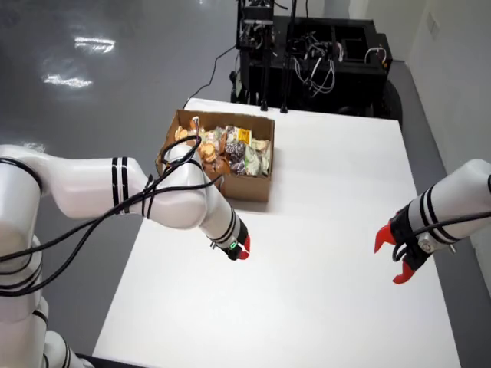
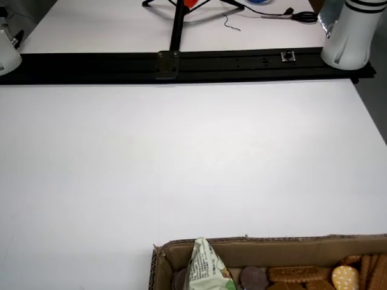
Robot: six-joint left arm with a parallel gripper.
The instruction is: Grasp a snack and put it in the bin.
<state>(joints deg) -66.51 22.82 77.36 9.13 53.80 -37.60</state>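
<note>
A cardboard box [image 1: 225, 156] of snacks [image 1: 234, 150] sits by the table's [image 1: 322, 253] far left edge. The left arm's gripper [image 1: 242, 249] looks closed and empty. Reaching in could snag the box wall.

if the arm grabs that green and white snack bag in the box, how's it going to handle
The bag looks like thin crinkly film, so probably light and floppy, denting under the fingers. Its glossy surface may slip. It stands upright against the box wall, so a nudge could tip it.

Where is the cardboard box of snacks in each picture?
View from above: the cardboard box sits at the table's far left, beyond the left arm's pincer.
View from the table's far side: the box pokes up at the bottom edge, right of centre.
Shared landmark: the white table.
</note>
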